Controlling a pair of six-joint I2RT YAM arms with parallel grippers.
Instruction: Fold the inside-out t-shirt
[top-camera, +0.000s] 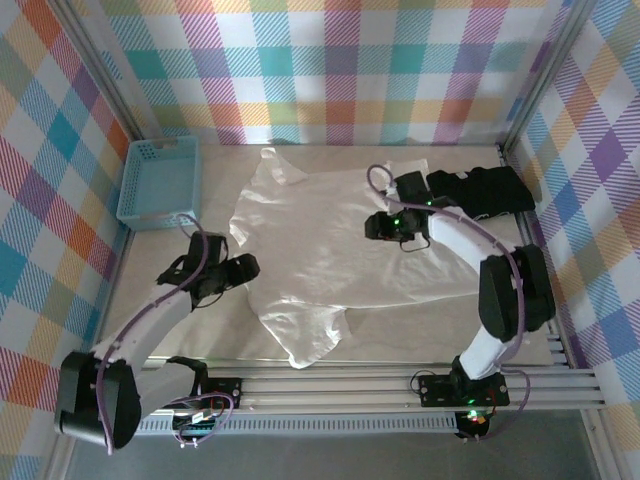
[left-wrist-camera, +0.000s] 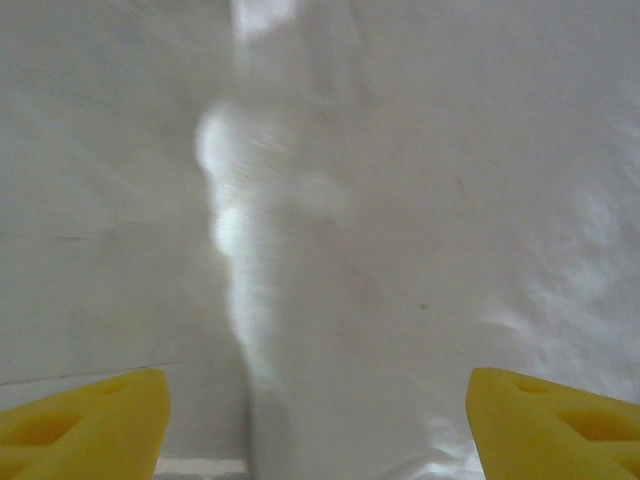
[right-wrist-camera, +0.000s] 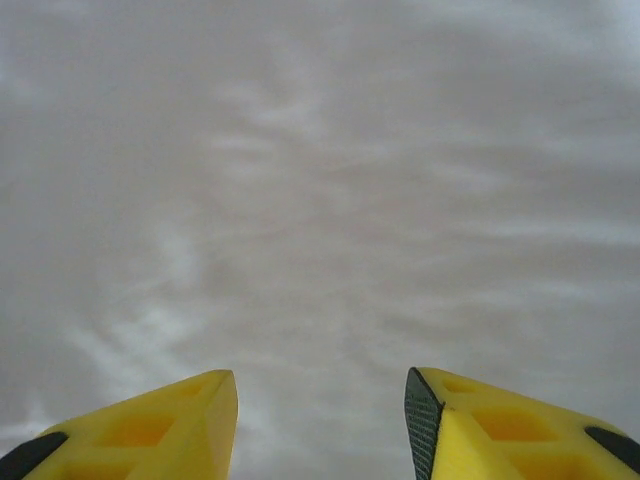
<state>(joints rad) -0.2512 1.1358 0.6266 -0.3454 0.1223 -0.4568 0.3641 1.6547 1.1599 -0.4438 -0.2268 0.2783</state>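
Table (top-camera: 430, 332), blue basket (top-camera: 160, 185) near white t-shirt (top-camera: 320, 240)

White t-shirt (top-camera: 330, 250) covered most of the table (top-camera: 420, 335); I found bare lanes along the near edge and left of it. Blue basket (top-camera: 160, 180) blocked the far-left corner, black garment (top-camera: 480, 190) the far-right. Plaid walls (top-camera: 340, 70) hemmed in three sides.

In the left wrist view the t-shirt (left-wrist-camera: 420, 230) is smeared with blur, and the left gripper (left-wrist-camera: 318, 378) has both fingers (left-wrist-camera: 80, 425) cut off at 7 and 5 o'clock. The right gripper (right-wrist-camera: 320, 376) is cropped likewise. From above, the black garment (top-camera: 495, 190) at 2 o'clock merges with the arm's dark wrist.
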